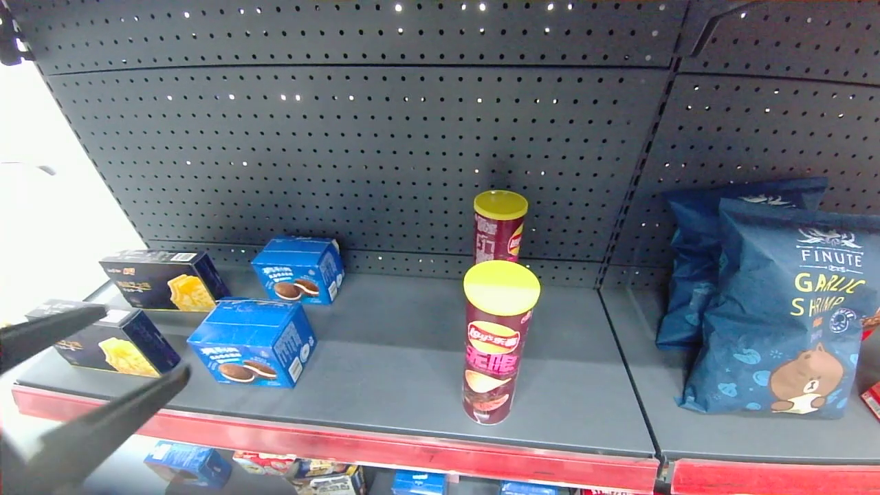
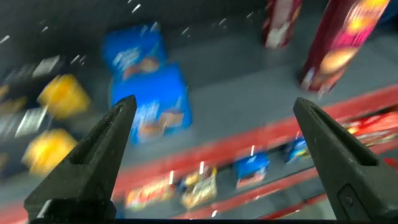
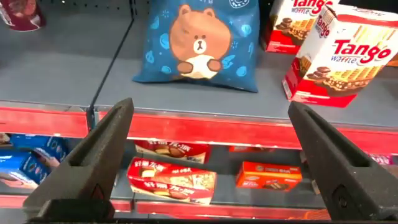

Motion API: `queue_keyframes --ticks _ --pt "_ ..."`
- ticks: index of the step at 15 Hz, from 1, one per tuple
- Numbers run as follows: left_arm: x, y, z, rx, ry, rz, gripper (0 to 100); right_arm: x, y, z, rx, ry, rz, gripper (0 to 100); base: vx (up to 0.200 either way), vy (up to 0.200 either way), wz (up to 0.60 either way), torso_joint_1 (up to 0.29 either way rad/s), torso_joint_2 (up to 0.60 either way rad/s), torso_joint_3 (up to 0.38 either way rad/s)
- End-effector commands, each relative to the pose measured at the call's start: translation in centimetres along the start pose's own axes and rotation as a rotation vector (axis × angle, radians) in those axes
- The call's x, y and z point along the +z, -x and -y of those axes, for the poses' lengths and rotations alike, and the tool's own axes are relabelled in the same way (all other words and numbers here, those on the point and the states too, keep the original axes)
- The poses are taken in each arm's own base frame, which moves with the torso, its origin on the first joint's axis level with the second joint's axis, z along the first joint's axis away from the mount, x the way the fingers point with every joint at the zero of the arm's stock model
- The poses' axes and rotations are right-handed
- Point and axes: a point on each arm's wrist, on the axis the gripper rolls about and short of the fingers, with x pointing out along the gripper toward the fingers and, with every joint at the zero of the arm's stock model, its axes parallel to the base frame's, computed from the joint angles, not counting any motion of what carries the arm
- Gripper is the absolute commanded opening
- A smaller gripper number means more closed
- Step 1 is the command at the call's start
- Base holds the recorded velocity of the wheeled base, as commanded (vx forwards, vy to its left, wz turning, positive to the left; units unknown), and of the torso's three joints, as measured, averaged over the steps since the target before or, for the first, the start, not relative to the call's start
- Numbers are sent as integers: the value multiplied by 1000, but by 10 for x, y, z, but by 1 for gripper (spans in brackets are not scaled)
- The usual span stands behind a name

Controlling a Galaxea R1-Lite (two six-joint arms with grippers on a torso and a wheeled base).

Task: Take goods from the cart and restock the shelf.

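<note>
Left hand (image 2: pixel 214 104) and right hand (image 3: pixel 210 104) are shown spread open, empty; fetched goods are best set upright on the shelf (image 1: pixel 399 357) beside the front chip can (image 1: pixel 498 344).

white glare burns out beside the shelf (image 1: pixel 402 361) (soft shadows elsewhere).

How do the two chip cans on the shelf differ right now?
The front chip can stands near the front of the shelf; the rear chip can stands back by the pegboard. The front chip can shows its logo head-on; the rear chip can's logo is turned aside. Both are upright, maroon, yellow-lidded.
</note>
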Motion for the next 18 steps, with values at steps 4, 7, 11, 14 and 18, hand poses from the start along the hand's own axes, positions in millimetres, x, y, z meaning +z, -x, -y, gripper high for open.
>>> queue_keyframes --ticks 4,7,11,14,18 --pt "10 -196 17 -184 116 -52 100 -1 -1 1 -63 -1 -7 100 0 0 0 0 0 0" --pt "-11 -222 29 -219 106 -71 100 -1 -1 1 -65 -1 -7 100 0 0 0 0 0 0" --pt "-30 -235 38 -232 48 -116 100 -1 -1 1 -65 -1 -5 100 0 0 0 0 0 0" --pt "-38 -235 41 -242 14 -143 100 -3 -1 1 -64 -1 -13 100 0 0 0 0 0 0" --pt "-46 -235 48 -267 1 -169 100 -6 -2 1 -63 -1 -24 100 0 0 0 0 0 0"
